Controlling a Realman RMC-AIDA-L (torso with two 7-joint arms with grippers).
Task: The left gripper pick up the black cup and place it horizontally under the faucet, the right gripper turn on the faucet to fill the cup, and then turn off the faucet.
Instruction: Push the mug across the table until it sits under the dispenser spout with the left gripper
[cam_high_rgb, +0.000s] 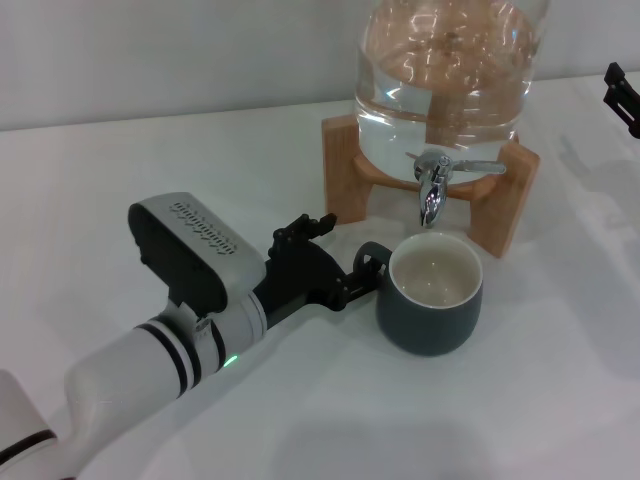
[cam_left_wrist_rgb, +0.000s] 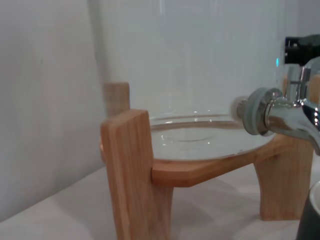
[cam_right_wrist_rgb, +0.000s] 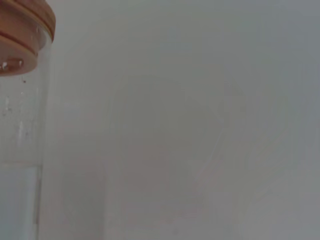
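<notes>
The black cup (cam_high_rgb: 430, 300) stands upright on the white table, its cream inside open just below the faucet's spout. The chrome faucet (cam_high_rgb: 432, 185) has its thin lever pointing sideways, and no water runs. My left gripper (cam_high_rgb: 352, 280) reaches in from the lower left, its fingers open at the cup's loop handle. The left wrist view shows the faucet (cam_left_wrist_rgb: 285, 117) close up and a sliver of the cup (cam_left_wrist_rgb: 311, 217). My right gripper (cam_high_rgb: 622, 95) hangs at the far right edge, away from the faucet, only partly in view.
The glass jar (cam_high_rgb: 450, 70), part full of water, rests on a wooden stand (cam_high_rgb: 345, 190) behind the cup. The stand's leg (cam_left_wrist_rgb: 135, 175) is near my left wrist. The jar's wooden lid (cam_right_wrist_rgb: 20, 40) shows in the right wrist view. The white table (cam_high_rgb: 540, 400) spreads around them.
</notes>
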